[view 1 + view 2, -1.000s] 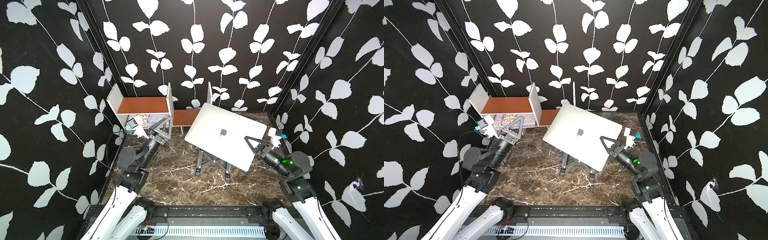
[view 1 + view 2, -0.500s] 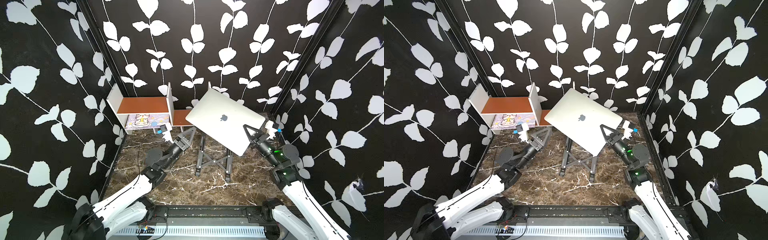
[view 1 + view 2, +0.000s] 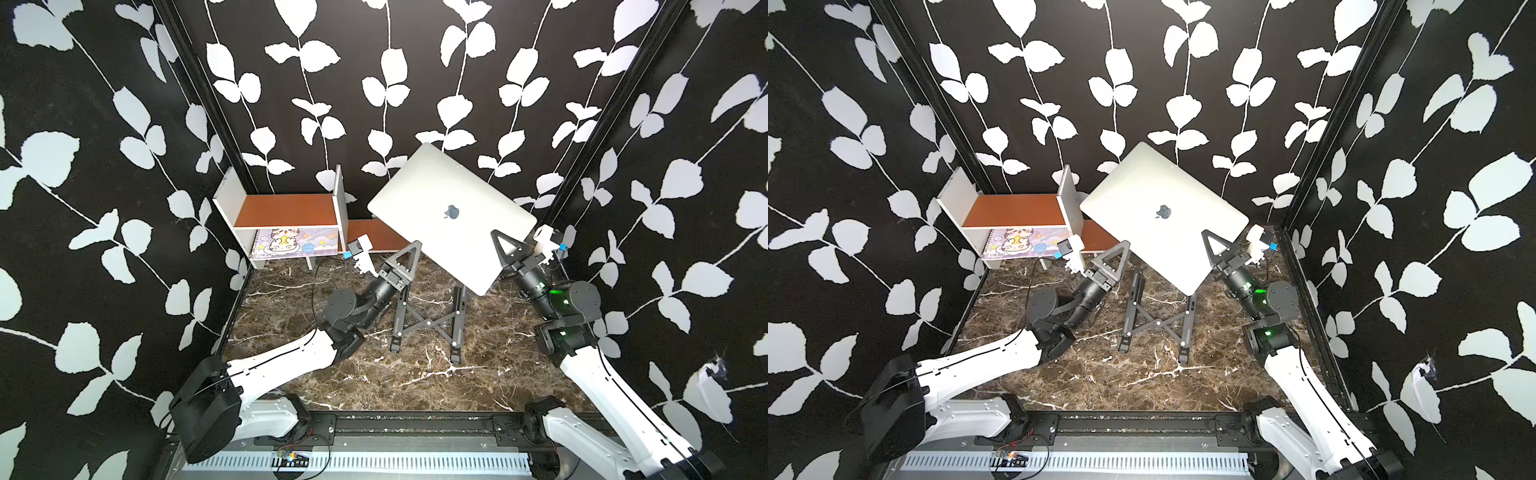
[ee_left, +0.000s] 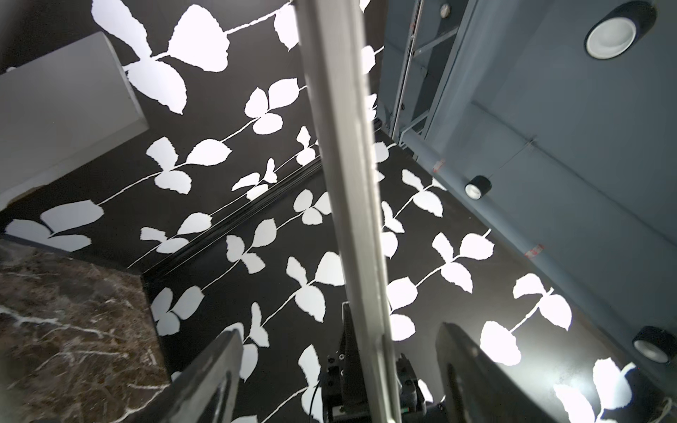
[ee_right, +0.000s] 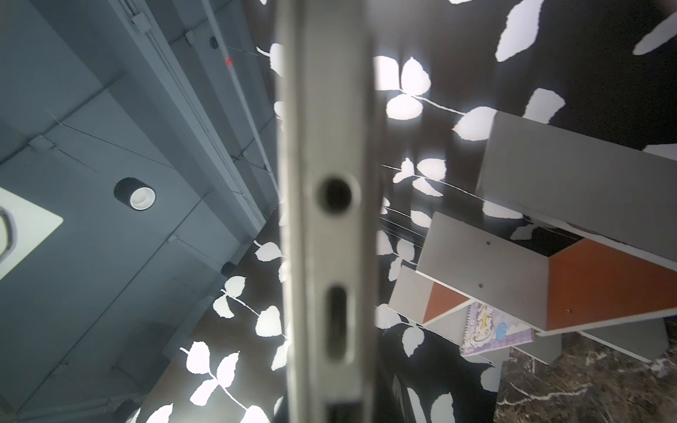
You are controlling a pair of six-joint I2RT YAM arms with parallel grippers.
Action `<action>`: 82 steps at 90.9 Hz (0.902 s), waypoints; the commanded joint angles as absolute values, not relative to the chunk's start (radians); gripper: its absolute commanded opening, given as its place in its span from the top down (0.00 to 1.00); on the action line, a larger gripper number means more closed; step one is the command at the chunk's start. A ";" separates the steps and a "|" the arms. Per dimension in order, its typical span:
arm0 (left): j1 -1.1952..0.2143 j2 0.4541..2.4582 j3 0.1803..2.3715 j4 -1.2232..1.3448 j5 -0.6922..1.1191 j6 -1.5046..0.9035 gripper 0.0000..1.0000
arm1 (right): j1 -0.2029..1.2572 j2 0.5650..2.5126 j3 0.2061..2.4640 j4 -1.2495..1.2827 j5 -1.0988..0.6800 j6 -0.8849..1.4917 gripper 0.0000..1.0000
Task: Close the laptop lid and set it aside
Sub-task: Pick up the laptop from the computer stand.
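Observation:
The silver laptop hangs tilted in the air above its stand, closed, with the lid and its apple logo facing up in both top views. My right gripper is shut on the laptop's right edge, one black finger lying on the lid. In the right wrist view that edge with its ports fills the middle. My left gripper is open at the laptop's left edge. In the left wrist view the thin edge runs between both fingers with a gap on each side.
The black X-shaped folding stand stands on the marble table under the laptop. A white shelf with brown boards sits at the back left, a cartoon-cat notebook beneath it. Patterned walls close in on three sides.
The right arm has lifted the closed laptop off the stand, up and toward the back wall. The left arm has swung from the shelf to the laptop's left edge, its jaws narrowing slightly.

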State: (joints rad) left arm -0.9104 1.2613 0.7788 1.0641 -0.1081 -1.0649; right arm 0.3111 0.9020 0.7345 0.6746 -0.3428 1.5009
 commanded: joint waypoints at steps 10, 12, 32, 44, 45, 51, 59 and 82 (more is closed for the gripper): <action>-0.932 1.327 0.899 1.175 -0.172 -1.014 0.31 | 0.321 0.890 0.819 1.001 -0.281 1.535 1.00; -0.932 1.336 0.907 1.179 -0.172 -1.015 0.32 | 0.322 0.890 0.818 1.002 -0.282 1.534 1.00; -0.943 1.379 0.961 1.191 -0.157 -1.022 0.41 | 0.322 0.895 0.810 1.008 -0.292 1.534 1.00; -0.946 1.399 0.974 1.195 -0.150 -1.036 0.51 | 0.323 0.900 0.808 1.020 -0.296 1.538 1.00; -0.946 1.400 0.975 1.196 -0.149 -1.038 0.52 | 0.323 0.900 0.807 1.020 -0.296 1.538 1.00; -0.948 1.407 0.979 1.200 -0.144 -1.042 0.57 | 0.322 0.902 0.807 1.022 -0.298 1.539 1.00; -0.950 1.413 0.987 1.205 -0.134 -1.044 0.62 | 0.322 0.906 0.803 1.027 -0.300 1.543 1.00; -0.954 1.418 0.990 1.218 -0.123 -1.040 0.86 | 0.321 0.901 0.784 1.032 -0.309 1.546 1.00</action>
